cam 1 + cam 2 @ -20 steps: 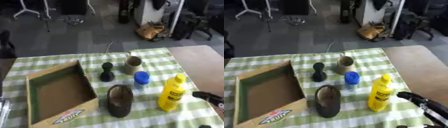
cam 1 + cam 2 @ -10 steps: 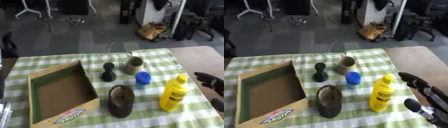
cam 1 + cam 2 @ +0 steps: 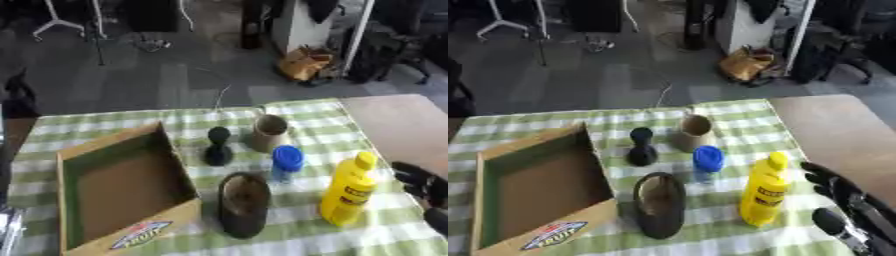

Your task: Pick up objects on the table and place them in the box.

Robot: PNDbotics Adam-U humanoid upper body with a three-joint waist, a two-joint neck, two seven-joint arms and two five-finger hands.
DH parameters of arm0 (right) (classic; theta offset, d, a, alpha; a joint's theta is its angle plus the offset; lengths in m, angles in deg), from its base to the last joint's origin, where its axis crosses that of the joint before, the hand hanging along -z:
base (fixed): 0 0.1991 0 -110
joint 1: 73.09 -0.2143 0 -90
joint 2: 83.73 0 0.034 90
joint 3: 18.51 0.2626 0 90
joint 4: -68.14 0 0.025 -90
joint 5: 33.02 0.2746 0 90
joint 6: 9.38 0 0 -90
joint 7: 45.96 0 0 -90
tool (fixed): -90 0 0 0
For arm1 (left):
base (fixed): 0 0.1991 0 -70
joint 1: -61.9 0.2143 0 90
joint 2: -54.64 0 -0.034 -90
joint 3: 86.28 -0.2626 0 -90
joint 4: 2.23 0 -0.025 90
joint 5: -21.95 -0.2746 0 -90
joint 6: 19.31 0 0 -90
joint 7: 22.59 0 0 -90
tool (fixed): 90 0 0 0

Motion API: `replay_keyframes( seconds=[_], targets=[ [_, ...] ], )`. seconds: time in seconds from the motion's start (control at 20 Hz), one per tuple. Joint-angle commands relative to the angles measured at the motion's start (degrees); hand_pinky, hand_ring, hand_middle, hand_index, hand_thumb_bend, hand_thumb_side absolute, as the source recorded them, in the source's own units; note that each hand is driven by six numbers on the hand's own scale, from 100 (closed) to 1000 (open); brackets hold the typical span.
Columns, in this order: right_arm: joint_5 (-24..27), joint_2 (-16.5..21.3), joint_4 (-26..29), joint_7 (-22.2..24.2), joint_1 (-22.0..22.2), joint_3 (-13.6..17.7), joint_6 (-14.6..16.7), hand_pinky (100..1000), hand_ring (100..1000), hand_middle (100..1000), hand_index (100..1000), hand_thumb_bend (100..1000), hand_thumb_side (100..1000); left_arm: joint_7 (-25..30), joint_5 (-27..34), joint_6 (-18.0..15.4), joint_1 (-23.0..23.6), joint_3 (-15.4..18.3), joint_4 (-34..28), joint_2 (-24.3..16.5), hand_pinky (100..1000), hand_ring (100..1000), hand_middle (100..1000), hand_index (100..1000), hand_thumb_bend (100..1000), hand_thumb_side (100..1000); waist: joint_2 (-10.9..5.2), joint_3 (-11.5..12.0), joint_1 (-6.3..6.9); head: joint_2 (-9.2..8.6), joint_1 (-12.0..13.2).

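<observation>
Yellow bottle near table edge — right hand beside

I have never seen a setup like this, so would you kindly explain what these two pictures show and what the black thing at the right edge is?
Both pictures are one moment, seen through the two eyes of a camera in a humanoid robot's head, looking down at a table with a green checked cloth. The black shape at the right is the robot's right hand, fingers open, beside the yellow bottle and holding nothing. The left hand is just in view at the far left edge. On the cloth lie an open cardboard box, empty so far, a dark round pot, a blue-capped bottle, a small black dumbbell-shaped object and a brown cup. The job is to put these things into the box.
</observation>
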Motion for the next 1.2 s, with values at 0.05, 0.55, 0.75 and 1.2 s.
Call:
replay_keyframes(
  seconds=[0.05, 0.55, 0.75, 1.2],
  targets=[
    [3.7, 0.6, 0.6, -1.9, -1.6, 1.3, -1.3, 993, 1000, 1000, 1000, 764, 956, 0.3, 0.4, -0.1, -0.5, -0.2, -1.1, -0.3, 870, 915, 841, 753, 103, 1000, -0.74, 0.1, -0.07, -0.58, -0.2],
    [3.1, -1.9, -3.6, -3.6, -6.2, 2.8, -3.9, 981, 1000, 985, 1000, 794, 951, 0.6, 0.8, 0.0, -0.6, -0.5, -1.1, -0.3, 867, 915, 840, 750, 100, 1000, -0.45, 0.8, -0.11, -1.24, -0.7],
    [3.6, -3.2, -6.5, -1.1, -8.2, 2.8, -3.6, 984, 1000, 985, 1000, 788, 959, 0.6, 1.0, 0.0, -0.6, -0.6, -1.1, -0.1, 867, 915, 840, 750, 100, 1000, -0.31, 1.1, -0.01, -1.46, -0.7],
    [2.5, -5.0, -12.0, 1.8, -10.5, 3.1, -1.8, 984, 1000, 988, 1000, 789, 962, 0.7, 1.2, 0.1, -0.6, -0.7, -1.1, 0.0, 865, 915, 840, 748, 100, 1000, -0.05, 1.4, 0.07, -1.87, -0.6]
  ],
)
